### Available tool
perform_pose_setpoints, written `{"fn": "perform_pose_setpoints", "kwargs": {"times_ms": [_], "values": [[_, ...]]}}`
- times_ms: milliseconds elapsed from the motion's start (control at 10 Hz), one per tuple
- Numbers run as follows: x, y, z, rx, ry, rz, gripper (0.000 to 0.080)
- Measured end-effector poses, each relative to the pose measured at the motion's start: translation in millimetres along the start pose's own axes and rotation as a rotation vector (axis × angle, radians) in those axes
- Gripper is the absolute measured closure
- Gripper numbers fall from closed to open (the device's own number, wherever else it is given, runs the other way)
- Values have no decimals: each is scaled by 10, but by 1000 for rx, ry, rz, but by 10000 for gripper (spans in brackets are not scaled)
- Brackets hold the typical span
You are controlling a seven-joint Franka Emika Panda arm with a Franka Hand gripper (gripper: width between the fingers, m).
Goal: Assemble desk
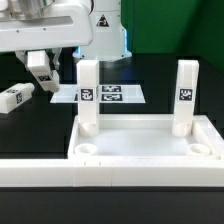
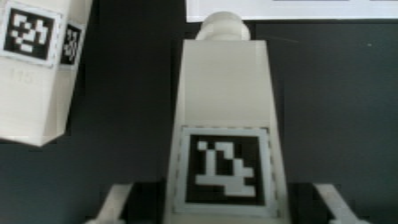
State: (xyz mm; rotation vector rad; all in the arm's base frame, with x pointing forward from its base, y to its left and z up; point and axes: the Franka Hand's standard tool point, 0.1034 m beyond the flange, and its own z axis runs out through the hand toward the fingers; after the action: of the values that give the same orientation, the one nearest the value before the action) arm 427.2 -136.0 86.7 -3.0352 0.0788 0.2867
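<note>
The white tray-like tabletop point(image 1: 140, 138) lies at the front of the table. Two white tagged legs stand upright in its far corner sockets, one at the exterior view's left point(image 1: 88, 95) and one at its right point(image 1: 186, 95). My gripper point(image 1: 45, 80) is low over the black table behind the tabletop's left corner. It is shut on a third leg point(image 2: 228, 110), with one finger point(image 2: 125, 200) on each side of the leg's tagged end. A fourth leg point(image 1: 15, 98) point(image 2: 45, 70) lies loose beside it.
The marker board point(image 1: 110, 95) lies flat on the table behind the tabletop, showing on both sides of the left standing leg. A long white low wall point(image 1: 110, 172) runs along the tabletop's front edge. The arm's white body point(image 1: 60, 25) hangs over the back left.
</note>
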Motion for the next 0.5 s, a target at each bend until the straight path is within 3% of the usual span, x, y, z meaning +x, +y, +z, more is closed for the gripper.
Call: {"fn": "perform_pose_setpoints", "kwargs": {"times_ms": [200, 500], "values": [[52, -33, -36, -4, 5, -11, 507], [278, -121, -241, 2, 5, -36, 507]]}}
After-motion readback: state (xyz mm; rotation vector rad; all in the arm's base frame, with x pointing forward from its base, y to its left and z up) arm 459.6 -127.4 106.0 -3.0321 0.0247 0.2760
